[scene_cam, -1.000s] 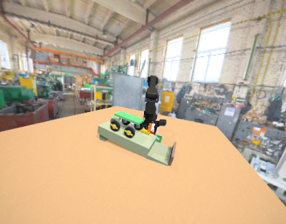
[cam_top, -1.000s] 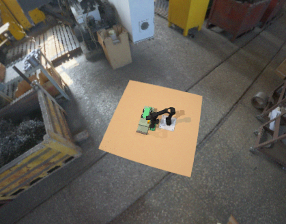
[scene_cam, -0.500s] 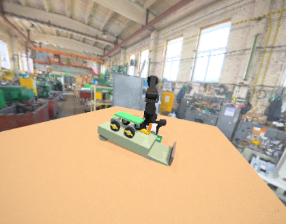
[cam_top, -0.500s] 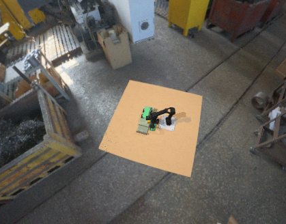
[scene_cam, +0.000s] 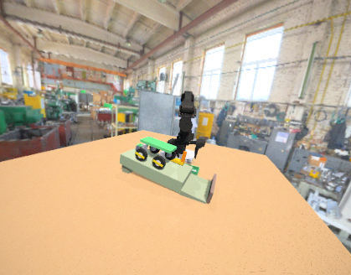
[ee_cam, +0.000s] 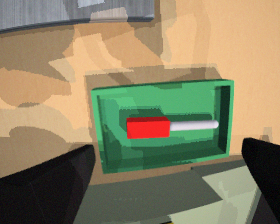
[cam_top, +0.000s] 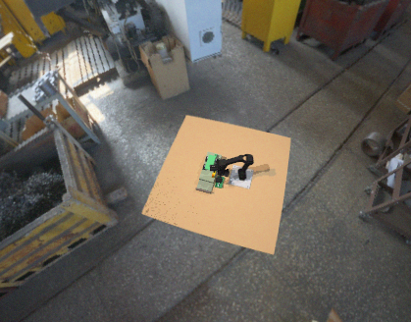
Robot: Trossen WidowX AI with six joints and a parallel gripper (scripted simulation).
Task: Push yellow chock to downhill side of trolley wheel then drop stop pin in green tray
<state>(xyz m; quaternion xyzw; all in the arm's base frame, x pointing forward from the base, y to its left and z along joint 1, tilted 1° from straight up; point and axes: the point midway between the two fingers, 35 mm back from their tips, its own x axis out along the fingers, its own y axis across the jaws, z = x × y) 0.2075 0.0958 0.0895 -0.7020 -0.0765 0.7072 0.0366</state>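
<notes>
I am holding my gripper (cam_top: 219, 180) (ee_cam: 169, 149) wide, nothing between the fingers, one at the lower left of the wrist view and one at the lower right. Between and beyond them, in the middle of that view, the stop pin (ee_cam: 148, 128) is lying flat inside the green tray (cam_top: 219, 185) (scene_cam: 195, 169) (ee_cam: 162, 165), its red head toward the left and its pale shaft pointing right, near the right wall.

In the exterior view, left of centre, the trolley (scene_cam: 158, 144) is standing on the ramp (scene_cam: 153, 173), with the yellow chock (scene_cam: 178, 161) just on the downhill side of its far wheels, orange handle upright. Whether rubber and wheel are touching I cannot tell.

I am judging the pin stiff and light, its round shaft likely to be slippery and to roll in the fingers. Were I needing it again, I would be taking it across the flat sides of the block head. The chock I would be gripping by its handle, trusting the rubber to drag on the slope; the trolley I would be leaving alone, since its wheels are likely rolling freely. What remains, I think, is lifting straight away, brushing neither tray wall nor handle.
</notes>
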